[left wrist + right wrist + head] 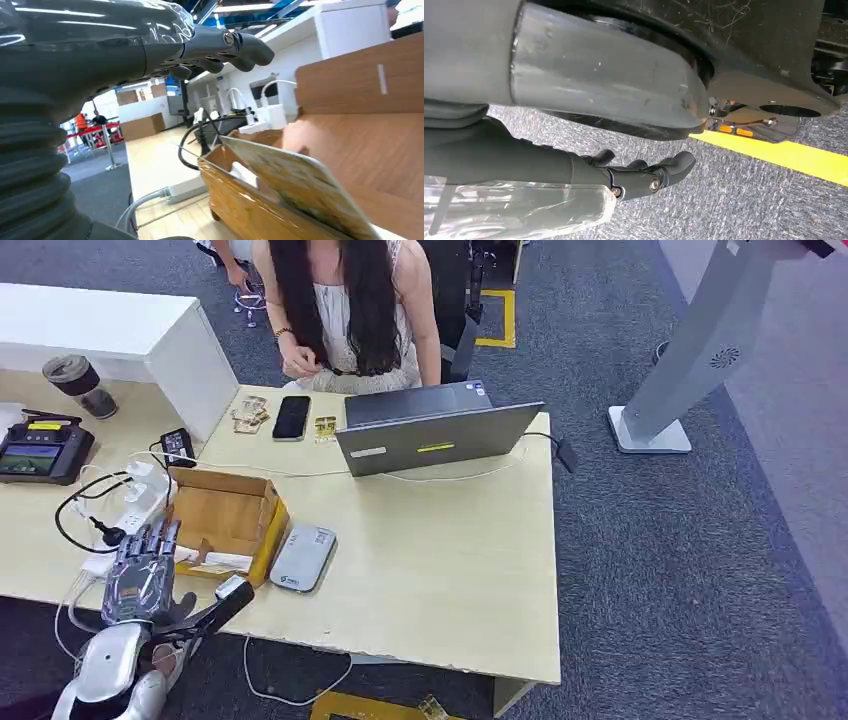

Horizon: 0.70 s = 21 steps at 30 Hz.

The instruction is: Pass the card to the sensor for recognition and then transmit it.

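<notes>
left robot hand point(140, 575): nearest the camera, at the table's near left edge, fingers spread and straight, holding nothing; fingertips reach the near left corner of the cardboard box. In the left wrist view the robot hand point(210, 47) hovers above the box with its fingers slightly curved and apart.
right robot hand point(644, 175): hangs over grey carpet point(734, 200) beside a yellow floor line point(784, 152); fingers loosely curled, apart, gripping nothing.
cardboard box point(225, 520): open, near the table's left end, just beside the sensor.
card point(215, 563): a pale flat piece lying in the box along its near wall; I cannot tell for sure it is the card.
sensor point(303, 557): grey flat device, near the table's front edge, touching the box's right side.
table point(450, 560): pale wood.
laptop point(435, 430): open at the far edge, facing a seated person point(345, 310).
phone point(291, 417): dark, at the far edge, left of the laptop.
</notes>
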Available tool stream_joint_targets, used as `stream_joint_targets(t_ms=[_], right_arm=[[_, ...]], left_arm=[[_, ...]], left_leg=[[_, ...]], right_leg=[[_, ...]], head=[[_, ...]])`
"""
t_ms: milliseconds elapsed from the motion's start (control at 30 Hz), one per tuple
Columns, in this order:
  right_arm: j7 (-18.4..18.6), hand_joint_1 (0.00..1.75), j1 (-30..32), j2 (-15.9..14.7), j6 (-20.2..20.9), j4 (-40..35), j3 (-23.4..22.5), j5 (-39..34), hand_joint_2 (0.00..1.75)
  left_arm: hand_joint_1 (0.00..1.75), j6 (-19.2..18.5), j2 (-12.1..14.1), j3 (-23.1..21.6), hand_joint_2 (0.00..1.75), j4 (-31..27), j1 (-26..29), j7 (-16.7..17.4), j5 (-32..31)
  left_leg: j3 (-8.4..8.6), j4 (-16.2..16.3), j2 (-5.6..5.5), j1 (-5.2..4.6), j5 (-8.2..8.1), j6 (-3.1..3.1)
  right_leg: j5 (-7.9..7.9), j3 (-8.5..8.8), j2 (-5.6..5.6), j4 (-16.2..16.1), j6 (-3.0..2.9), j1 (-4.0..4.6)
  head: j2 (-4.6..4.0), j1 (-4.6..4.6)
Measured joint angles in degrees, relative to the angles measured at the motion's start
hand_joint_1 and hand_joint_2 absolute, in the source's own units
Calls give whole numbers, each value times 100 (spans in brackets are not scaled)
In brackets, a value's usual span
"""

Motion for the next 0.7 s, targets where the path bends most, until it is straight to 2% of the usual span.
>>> stream_joint_targets(t_ms=[433, 700], right_arm=[[0, 0, -2, 0, 0, 0, 0, 62, 0], [-20, 0, -2, 2, 0, 0, 0, 71, 0]], left_arm=[[0, 77, -7, -134, 175, 282, -185, 37, -53], [0, 175, -9, -247, 175, 409, -267, -63, -59]], left_leg=[[0, 0, 0, 0, 0, 0], [0, 0, 0, 0, 0, 0]], right_leg=[[0, -1, 1, 0, 0, 0], [0, -1, 1, 0, 0, 0]], head=[[0, 0], [0, 0]])
